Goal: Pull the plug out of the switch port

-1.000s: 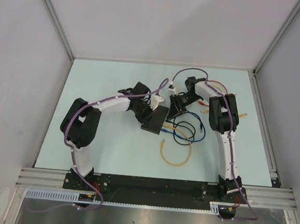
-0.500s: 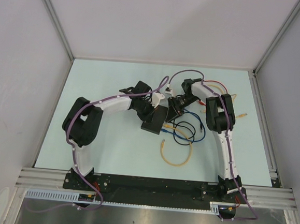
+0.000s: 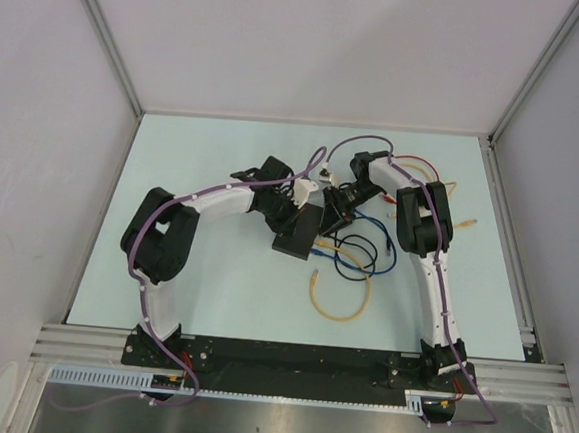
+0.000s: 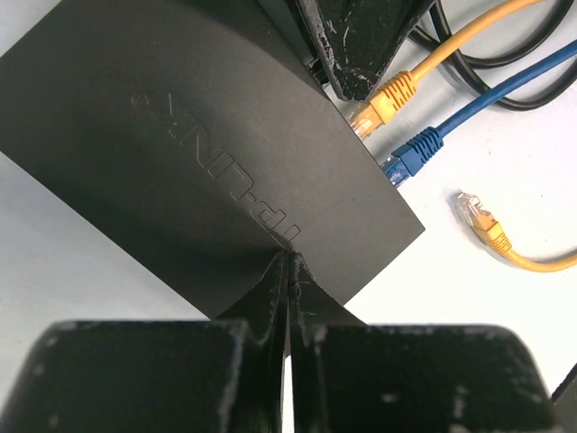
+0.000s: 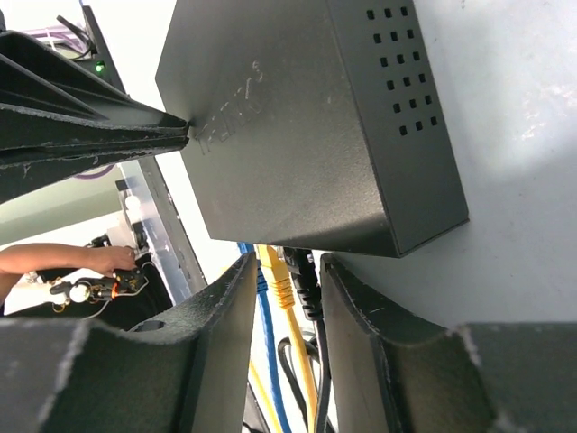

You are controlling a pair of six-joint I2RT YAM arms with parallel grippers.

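Observation:
The switch [image 3: 296, 239] is a flat matte-black box at mid-table; it also shows in the left wrist view [image 4: 189, 144] and the right wrist view [image 5: 306, 126]. A yellow plug [image 4: 383, 101], a blue plug [image 4: 413, 155] and a black plug [image 5: 305, 275] sit in its port side. My left gripper [image 3: 300, 215] is shut and empty, its tips [image 4: 288, 260] pressing on the switch's top. My right gripper [image 3: 332, 212] is open at the port side [image 5: 284, 271], its fingers [image 5: 361, 311] on either side of the yellow plug [image 5: 278, 271] and the black plug.
A loose yellow cable end [image 4: 478, 216] lies beside the switch. A yellow cable loop [image 3: 338, 303] and blue and black cable loops [image 3: 359, 254] lie in front of the right arm. More cables [image 3: 443, 183] lie at the back right.
My right gripper has barely moved. The left gripper and the switch have stayed put.

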